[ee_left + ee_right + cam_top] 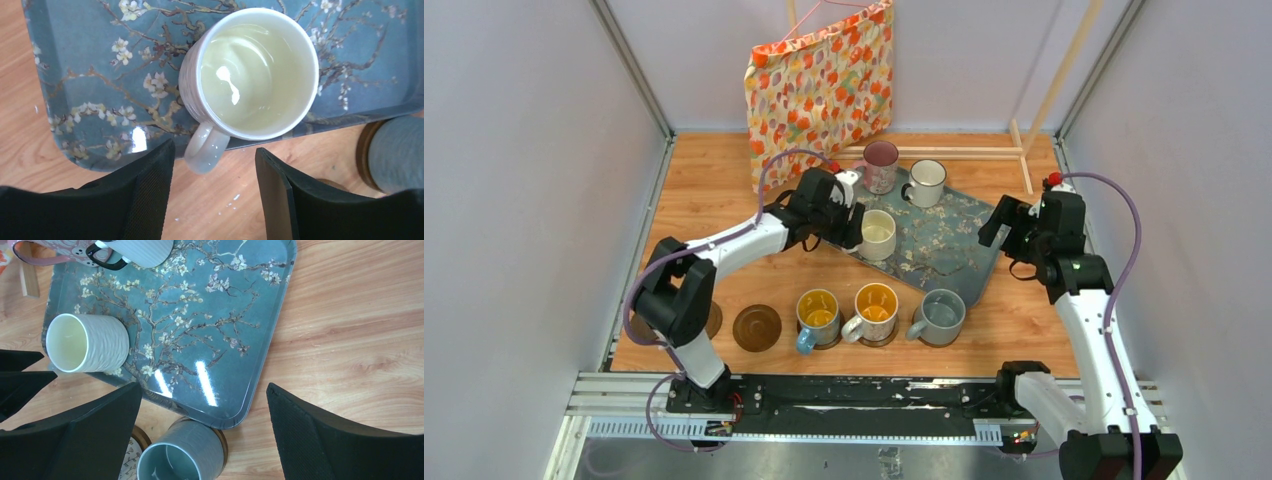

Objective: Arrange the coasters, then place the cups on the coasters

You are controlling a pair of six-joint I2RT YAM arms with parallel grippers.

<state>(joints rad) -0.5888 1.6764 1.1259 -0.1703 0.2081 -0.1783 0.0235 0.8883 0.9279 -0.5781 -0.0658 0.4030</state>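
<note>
On the floral tray [954, 250] stand a pink cup [881, 165], a white dark-rimmed cup [926, 182] and a cream cup [877, 235]. My left gripper [849, 225] hangs open at the cream cup [255, 70]; its handle [205, 148] points into the gap between the fingers [150, 185], touching neither. In the front row, a blue-handled cup [817, 317], a yellow-inside cup [875, 312] and a grey cup [941, 317] each sit on a coaster. A bare coaster [757, 327] lies to their left. Another coaster [713, 321] is half hidden under my left arm. My right gripper [1009, 235] is open above the tray's right end [200, 340], holding nothing.
A patterned orange bag [819, 85] leans against the back wall. Thin wooden sticks [964, 152] lie behind the tray. Grey walls close in both sides. The grey cup [180, 455] on its coaster [222, 440] sits just off the tray's near corner.
</note>
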